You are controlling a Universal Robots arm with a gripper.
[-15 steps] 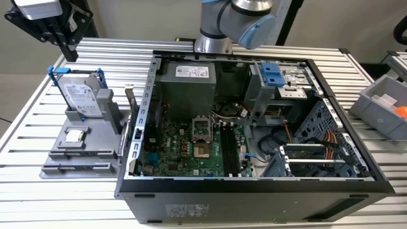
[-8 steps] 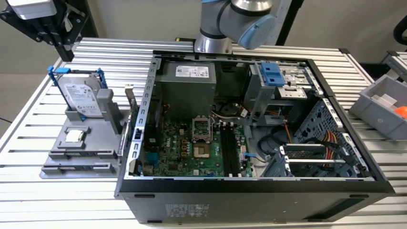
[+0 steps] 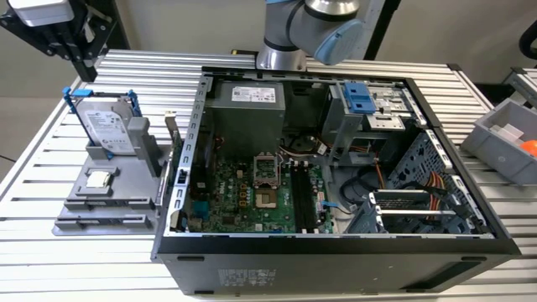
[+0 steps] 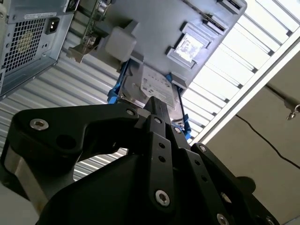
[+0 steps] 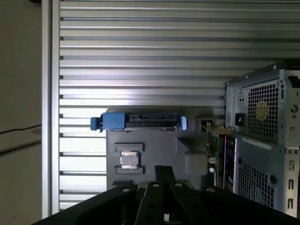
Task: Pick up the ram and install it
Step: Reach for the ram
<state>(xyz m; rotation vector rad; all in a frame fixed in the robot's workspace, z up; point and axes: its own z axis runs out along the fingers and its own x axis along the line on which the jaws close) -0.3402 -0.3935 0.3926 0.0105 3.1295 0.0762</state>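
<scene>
The ram (image 3: 173,139), a thin flat board, stands on its edge in a grey moulded fixture (image 3: 109,204), at the end nearest the exterior camera. In the exterior view this puts it at about nine o'clock from the case. Nothing grips it. The black gripper (image 3: 80,61) hangs over the ribbed aluminium table (image 3: 151,69), at about eleven o'clock from the fixture and well apart from the ram. In both wrist views its fingers (image 5: 164,171) lie together with nothing between them, ending in one narrow matte bar ahead of bolted linkage plates. The same fixture holds an upright hard drive (image 3: 109,129) (brushed silver, in a blue plastic frame) and a small square chip (image 3: 98,179) with a shiny lid, lying flat. The exterior view looks down into the case at the green motherboard (image 3: 243,195) with its long black slots (image 3: 304,195), and a grey bin (image 3: 503,141) sits at three o'clock. The first wrist view shows instead the case's perforated metal back panel (image 5: 262,108) and the drive's blue frame (image 5: 112,121) end-on. The second wrist view shows the drive's pale label (image 4: 157,86).
</scene>
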